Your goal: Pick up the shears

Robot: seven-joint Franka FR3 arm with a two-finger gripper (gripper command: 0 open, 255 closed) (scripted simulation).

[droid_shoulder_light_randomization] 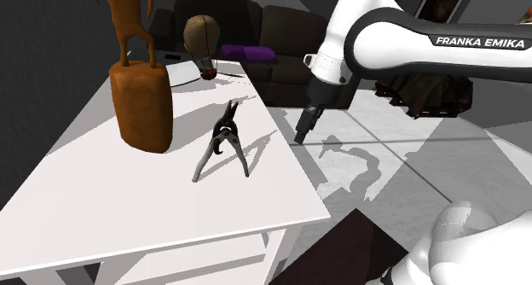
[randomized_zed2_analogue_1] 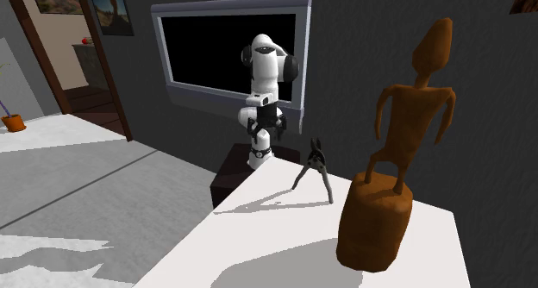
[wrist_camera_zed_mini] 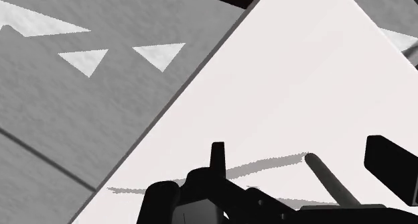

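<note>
On the white table (droid_shoulder_light_randomization: 128,215), shoulder view, shears (droid_shoulder_light_randomization: 223,142): stood dark end up on spread grey handles, to that view's right of the brown statue (droid_shoulder_light_randomization: 143,100), near the table's right edge.
Shoulder view, gripper (droid_shoulder_light_randomization: 300,136): hung past that right edge over the floor (droid_shoulder_light_randomization: 384,155), near the shears but apart from them; gripped nothing visible; could not tell how far open.
Shoulder view, progress: judged as approach only; no touch, no clasp, no lift yet.
Second exterior view, shears (randomized_zed2_analogue_1: 314,167): stood by the table's far edge, left of and beyond the statue (randomized_zed2_analogue_1: 392,183).
Second exterior view, arm (randomized_zed2_analogue_1: 263,97): rose beyond that far edge, facing the shears across it.
Wrist view, shears (wrist_camera_zed_mini: 328,181): seemed to sit close ahead, grey handle and dark middle over the white top, grey floor beyond the edge.
Left to do, judged: crossing the edge, clasping, lifting.
</note>
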